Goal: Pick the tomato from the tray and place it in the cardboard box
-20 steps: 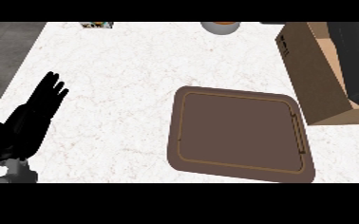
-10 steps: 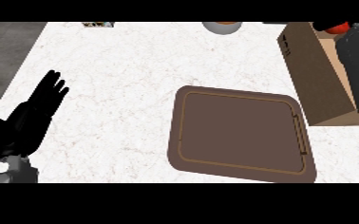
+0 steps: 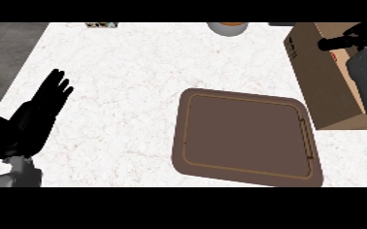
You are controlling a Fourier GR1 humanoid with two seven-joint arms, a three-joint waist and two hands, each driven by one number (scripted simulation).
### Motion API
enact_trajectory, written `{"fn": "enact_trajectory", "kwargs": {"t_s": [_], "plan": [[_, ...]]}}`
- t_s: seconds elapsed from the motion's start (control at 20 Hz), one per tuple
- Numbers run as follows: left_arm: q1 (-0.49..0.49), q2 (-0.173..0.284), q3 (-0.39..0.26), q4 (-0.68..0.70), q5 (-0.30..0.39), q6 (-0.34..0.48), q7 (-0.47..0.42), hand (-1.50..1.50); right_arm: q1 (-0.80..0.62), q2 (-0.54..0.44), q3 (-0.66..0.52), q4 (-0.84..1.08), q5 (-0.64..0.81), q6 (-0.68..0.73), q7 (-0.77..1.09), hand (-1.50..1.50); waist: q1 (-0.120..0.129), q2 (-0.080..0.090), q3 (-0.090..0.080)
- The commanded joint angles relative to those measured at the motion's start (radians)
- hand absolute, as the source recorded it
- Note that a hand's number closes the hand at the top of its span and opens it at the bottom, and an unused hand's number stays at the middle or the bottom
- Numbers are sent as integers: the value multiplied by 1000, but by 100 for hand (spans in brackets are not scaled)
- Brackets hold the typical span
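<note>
Nearest, well to the left of the tray [image 3: 247, 167], the left hand [image 3: 39, 114] rests on the white marble tabletop [image 3: 129, 73] with its fingers straight and relaxed, holding nothing. The tray itself is a brown rounded rectangle with a raised rim, and nothing lies on it.

Just beyond the tray's far right corner stands the cardboard box [image 3: 315, 77], its opening facing up. Over that opening is the right hand [image 3: 342, 41], dark against the box's interior; a small patch of red just beneath it may be the tomato [image 3: 335, 56], so the tomato seems to be at the box, under the hand, though most of it is hidden. The fingers are no longer curled around it.

Farther back from the tray, at the tabletop's far edge, sits a grey bowl [image 3: 228, 28], only partly in view.

By my reading, the placing step is in hand: the tomato is off the tray and in the box. The next move calls for lifting the hand clear.
</note>
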Motion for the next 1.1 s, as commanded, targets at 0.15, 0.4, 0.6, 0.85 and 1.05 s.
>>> {"fn": "enact_trajectory", "kwargs": {"t_s": [0.15, 0.4, 0.6, 0.85, 1.05], "plan": [[13, -31, -30, -37, -29, 24, 0, 0, 74, 13, -52, 24, -97, -69, -190, -150, 1, 9, 8], [-6, -4, 26, 30, 12, -1, -19, 0, 89, 45, -164, -110, -225, -322, -280, -150, -13, 9, 9], [-4, 12, 42, 77, -1, -19, -68, 0, 106, 57, -251, -193, -359, -370, -373, -150, -35, 1, 7], [95, -3, 34, -54, 11, -6, -4, 0, 173, 55, -269, -326, -466, -316, -386, -150, -30, -9, 6], [40, 26, 69, 40, 40, -44, -32, 0, 304, 50, -287, -503, -564, -218, -391, -150, -47, -11, 5]]}}
